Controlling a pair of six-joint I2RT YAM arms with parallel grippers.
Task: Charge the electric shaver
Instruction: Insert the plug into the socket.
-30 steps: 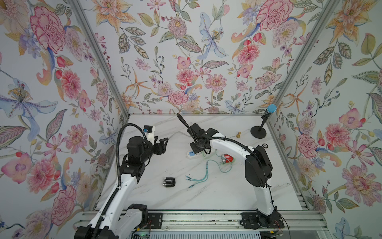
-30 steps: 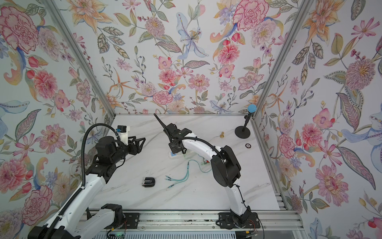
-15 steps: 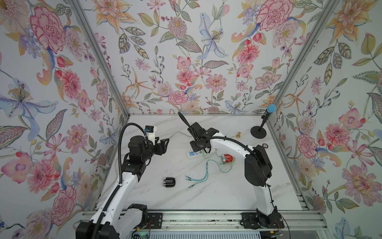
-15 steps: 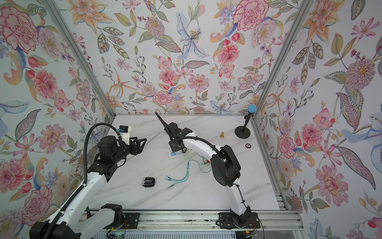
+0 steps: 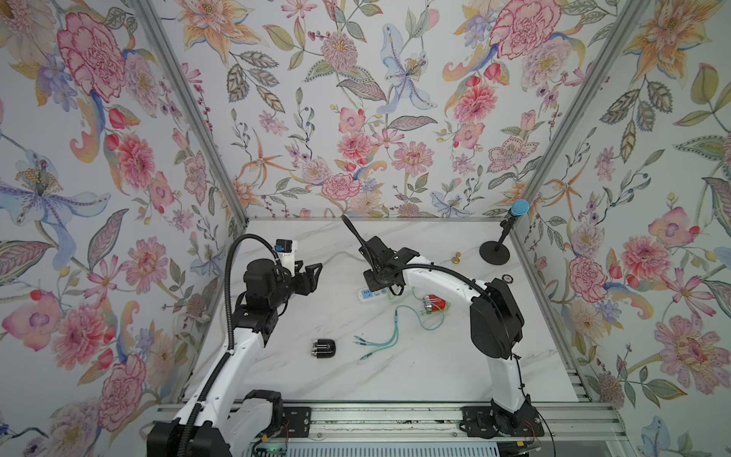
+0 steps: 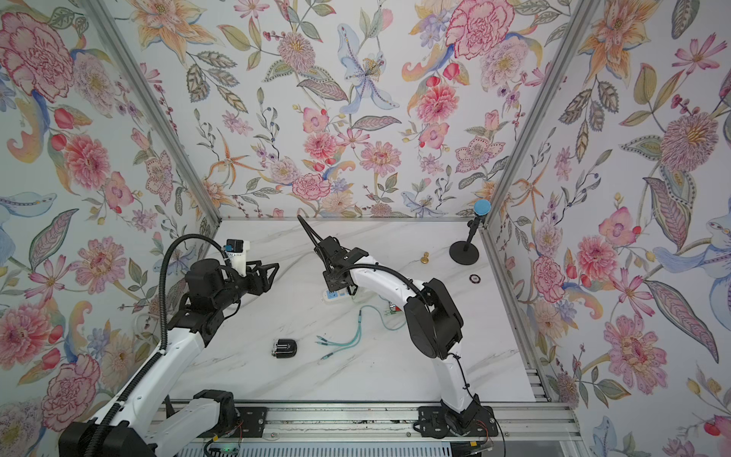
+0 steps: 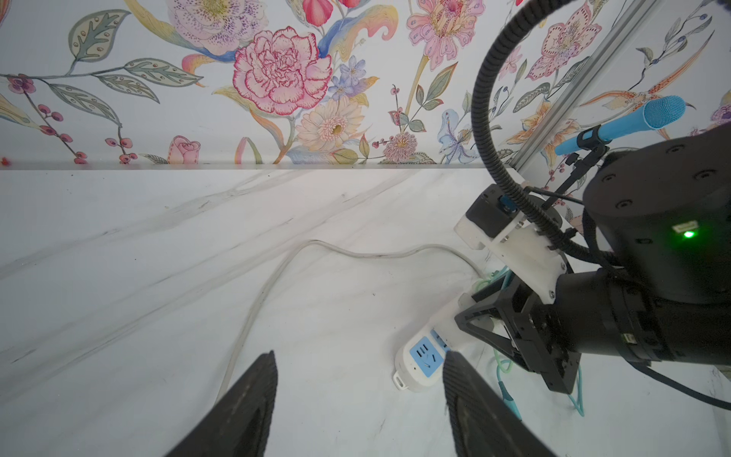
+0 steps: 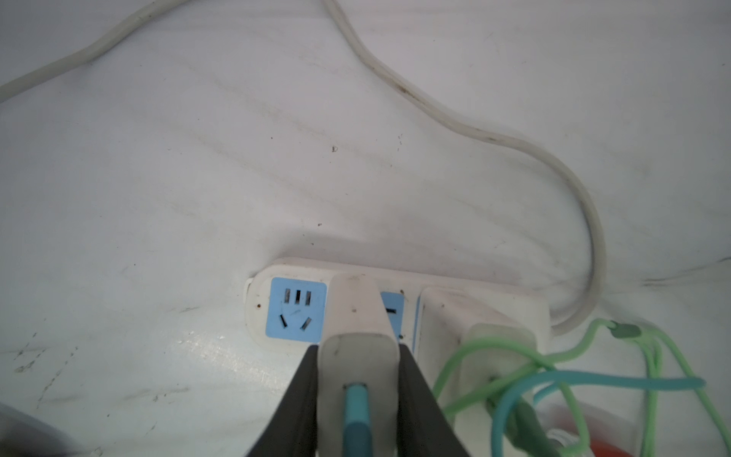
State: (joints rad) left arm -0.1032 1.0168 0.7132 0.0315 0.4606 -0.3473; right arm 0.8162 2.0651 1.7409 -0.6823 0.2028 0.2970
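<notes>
The electric shaver (image 5: 324, 349) (image 6: 285, 348), small and black, lies alone on the marble table toward the front. My right gripper (image 8: 358, 350) (image 5: 381, 283) is shut on a white charger adapter (image 8: 358, 316). The adapter's far end sits at the middle socket of the white power strip (image 8: 296, 308) (image 5: 370, 294) (image 7: 421, 356). A teal cable (image 8: 356, 411) (image 5: 389, 336) runs from the adapter, and its loose plugs (image 5: 362, 344) lie right of the shaver. My left gripper (image 7: 358, 356) (image 5: 314, 273) hangs open and empty, left of the strip.
A second white adapter (image 8: 478, 332) with a green cable fills the neighbouring socket. A red object (image 5: 435, 304) lies just right of the strip. A microphone stand (image 5: 495, 249), a brass knob (image 5: 457, 258) and a small disc (image 5: 507, 279) stand at the back right.
The left arm has edged slightly to the right. The right gripper stays shut on the adapter at the strip.
</notes>
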